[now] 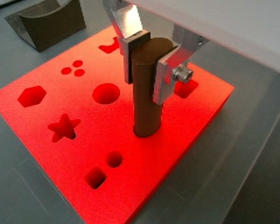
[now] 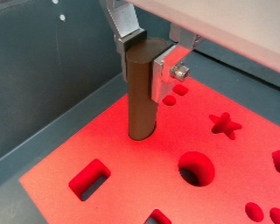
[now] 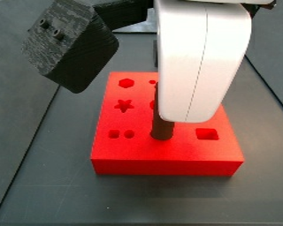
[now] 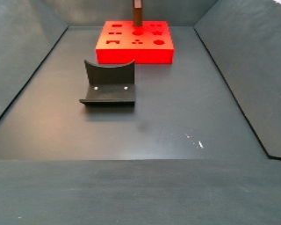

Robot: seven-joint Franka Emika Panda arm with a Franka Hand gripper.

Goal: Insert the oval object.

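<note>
In a side view the dark grey surface [image 4: 143,132] stretches wide, with the flat red block cut with shaped holes [image 4: 137,42] sitting toward its far end and a dark grey block with a curved notch [image 4: 109,83] lying well apart from it, nearer the camera. In a side view the big white body of the arm hides much of the block. In both wrist views the hand [image 1: 157,59] stands directly over the red block, its flat silver fingers [image 1: 130,48] clamped on either side of the long, slim, dark brown oval peg [image 1: 149,87]. The peg hangs upright between them, its upper part gripped and its lower end down at the block's top face, among the star, round and hexagon holes. Whether the tip is touching the face or has entered a hole I cannot tell.
</note>
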